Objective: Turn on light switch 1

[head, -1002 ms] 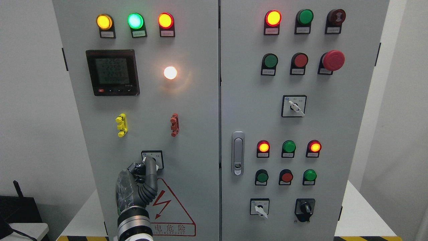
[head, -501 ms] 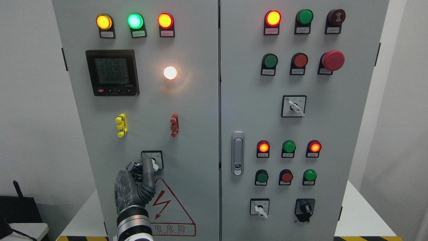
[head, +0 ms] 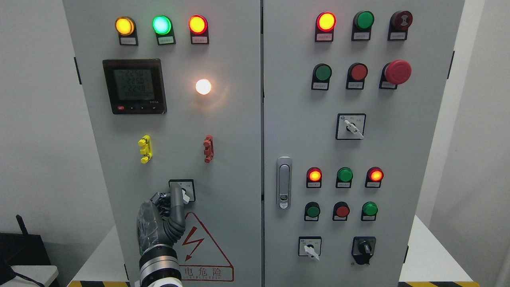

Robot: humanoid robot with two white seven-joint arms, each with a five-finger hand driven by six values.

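Low on the left cabinet door sits a small rotary switch [head: 186, 193] in a black-framed plate. My left hand [head: 167, 201] comes up from the bottom edge and is at that switch. Its index finger [head: 175, 191] points straight up, lying over the left half of the plate, and the other fingers are curled in beside it. The knob's white pointer shows just right of the finger, angled down to the right. A round white lamp [head: 203, 86] higher on the same door is lit. My right arm is out of view.
The left door also carries a digital meter [head: 134, 86], three lit pilot lamps at the top, a yellow [head: 144, 149] and a red clip [head: 208, 148], and a warning triangle [head: 203, 247]. The right door has a handle [head: 283, 182], buttons, selector switches and a red emergency button [head: 397, 72].
My index finger has shifted a little to the left and stands more upright, uncovering the knob's white pointer. The white lamp stays lit throughout.
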